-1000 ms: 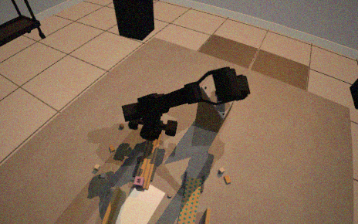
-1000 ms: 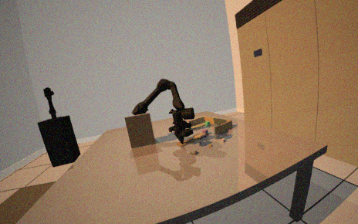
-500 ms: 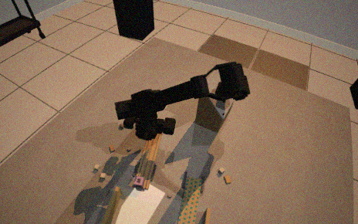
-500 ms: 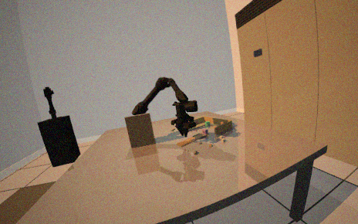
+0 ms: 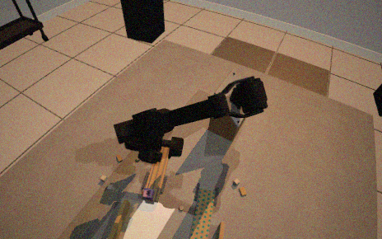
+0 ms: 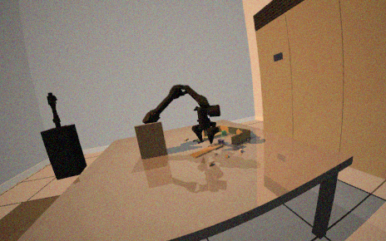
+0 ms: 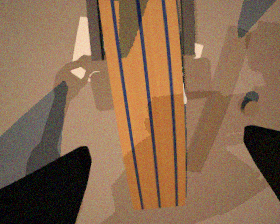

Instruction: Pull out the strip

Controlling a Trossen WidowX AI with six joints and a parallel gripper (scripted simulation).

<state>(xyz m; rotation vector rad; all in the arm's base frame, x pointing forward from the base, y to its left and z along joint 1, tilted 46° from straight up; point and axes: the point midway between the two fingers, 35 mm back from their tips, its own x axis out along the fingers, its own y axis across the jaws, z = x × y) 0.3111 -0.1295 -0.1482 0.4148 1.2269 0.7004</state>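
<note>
An orange strip with dark blue lengthwise lines [image 5: 157, 171] [image 6: 205, 151] [image 7: 136, 100] lies between two low dark rails [image 7: 95, 35]. One end reaches out past the rails under the gripper. The labelled cube [image 5: 148, 193] [image 6: 221, 142], purple with a dark mark, is at the strip's other end; whether it rests fully on the strip is hard to tell. It is not in the wrist view. My gripper [image 5: 165, 152] [image 6: 205, 141] [image 7: 167, 145] is open and empty, above the strip's near end, with one finger on each side of it.
A strip with teal dots [image 5: 205, 208] lies to one side in the top view. Small loose blocks [image 5: 243, 191] [image 5: 103, 178] are scattered on both sides. A brown block-like object [image 6: 241, 136] stands behind the cube in the exterior view. The arm's base stands on the table behind an upright panel.
</note>
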